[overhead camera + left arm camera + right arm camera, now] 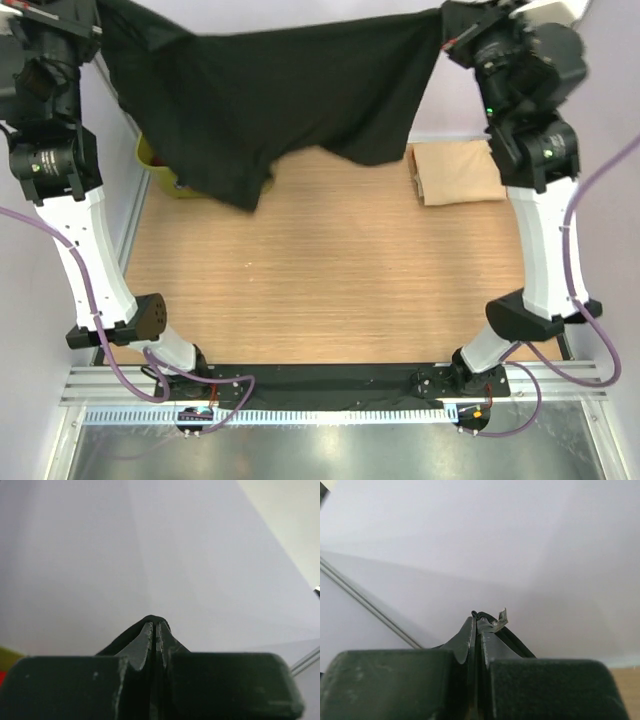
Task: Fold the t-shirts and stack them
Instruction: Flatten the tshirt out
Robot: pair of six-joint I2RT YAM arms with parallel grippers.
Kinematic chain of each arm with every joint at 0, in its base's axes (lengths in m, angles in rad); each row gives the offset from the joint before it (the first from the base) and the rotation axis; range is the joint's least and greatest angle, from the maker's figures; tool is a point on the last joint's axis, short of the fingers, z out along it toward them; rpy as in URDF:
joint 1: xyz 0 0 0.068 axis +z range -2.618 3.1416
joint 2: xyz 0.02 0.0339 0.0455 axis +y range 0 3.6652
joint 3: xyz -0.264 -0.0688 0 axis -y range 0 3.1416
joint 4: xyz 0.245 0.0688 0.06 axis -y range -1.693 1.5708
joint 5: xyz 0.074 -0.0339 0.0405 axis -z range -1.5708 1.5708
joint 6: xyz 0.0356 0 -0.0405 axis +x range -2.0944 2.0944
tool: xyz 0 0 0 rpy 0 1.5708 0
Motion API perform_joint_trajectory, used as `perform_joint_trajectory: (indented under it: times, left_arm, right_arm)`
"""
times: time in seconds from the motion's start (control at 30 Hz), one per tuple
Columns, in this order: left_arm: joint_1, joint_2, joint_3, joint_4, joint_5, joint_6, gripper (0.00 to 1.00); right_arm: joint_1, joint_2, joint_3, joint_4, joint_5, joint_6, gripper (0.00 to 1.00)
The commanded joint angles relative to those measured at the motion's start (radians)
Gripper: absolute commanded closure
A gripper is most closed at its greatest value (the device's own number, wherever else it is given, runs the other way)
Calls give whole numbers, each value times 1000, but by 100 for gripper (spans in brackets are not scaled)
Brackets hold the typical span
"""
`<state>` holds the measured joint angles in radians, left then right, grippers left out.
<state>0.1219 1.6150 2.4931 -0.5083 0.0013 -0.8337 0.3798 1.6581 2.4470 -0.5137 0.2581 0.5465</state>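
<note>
Black t-shirt cloth is nipped tight in both closed pairs, left jaws on its left upper edge and right jaws on its right, so it hangs stretched side to side above the far bench. Its hem sags lowest at left over the tub, and the folded beige t-shirt lies at far right. The wood between them, nearer the arms, looks to be the room to lay it down.

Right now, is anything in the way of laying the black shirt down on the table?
Nothing visible on the bare middle of the table. The beige shirt lies far right; the tub sits far left, partly hidden by the hanging black shirt.
</note>
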Motion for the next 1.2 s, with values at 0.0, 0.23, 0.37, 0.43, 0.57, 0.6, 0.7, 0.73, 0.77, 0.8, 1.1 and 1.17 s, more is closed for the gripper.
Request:
perform_joint_trajectory:
  times: [0.0, 0.23, 0.37, 0.43, 0.57, 0.6, 0.7, 0.73, 0.77, 0.8, 1.1, 1.17]
  left_arm:
    - [45, -40, 6, 243, 68, -61, 100]
    - [68, -173, -324, 226, 204, 38, 100]
    - [68, -446, -874, 296, 281, -24, 100]
    - [68, -598, -1049, 253, 257, -44, 100]
    - [68, -759, -1295, 104, 327, -39, 100]
    - [67, -782, -1371, 85, 347, -42, 100]
    - [67, -860, -1535, -7, 381, -59, 100]
    - [67, -885, -1575, -34, 391, -59, 100]
    - [67, -894, -1609, -48, 419, -58, 100]
    - [67, -900, -1649, -59, 425, -51, 100]
    - [67, -883, -1858, -163, 369, 8, 100]
    - [67, -882, -1860, -176, 341, 22, 100]
  right_arm:
    - [-36, -116, -23, 173, 13, -72, 99]
    - [-101, -411, -630, 270, 3, -68, 99]
    - [-104, -584, -991, 215, 64, -53, 99]
    - [-102, -673, -1104, 108, 122, -13, 99]
    - [-104, -805, -1255, -87, 164, 56, 99]
    - [-102, -839, -1275, -194, 167, 73, 99]
    - [-104, -865, -1379, -389, 158, 115, 99]
    - [-104, -870, -1449, -419, 130, 125, 99]
    - [-104, -864, -1482, -439, 112, 124, 99]
    - [-102, -857, -1509, -466, 92, 130, 99]
    - [-104, -787, -1651, -474, -5, 217, 99]
    - [-102, -791, -1681, -464, -20, 228, 99]
